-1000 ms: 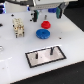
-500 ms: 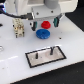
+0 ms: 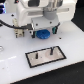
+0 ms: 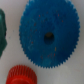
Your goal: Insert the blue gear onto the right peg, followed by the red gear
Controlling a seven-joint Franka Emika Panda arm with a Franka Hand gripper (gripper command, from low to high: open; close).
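Descent is what has changed: over the last second the arm has dropped from well above the tabletop [image 3: 10, 67] until its gripper [image 3: 44, 33] hangs directly over the blue gear [image 3: 43, 34], which lies flat and is almost wholly in view beneath it. In the wrist view the gear's centre hole sits nearly mid-frame, the red gear [image 4: 21, 75] just beside it. The jaws are wide open. This looks like the approach to the first grasp; the right peg [image 3: 51, 50] on the white plate [image 3: 45, 56] stands bare.
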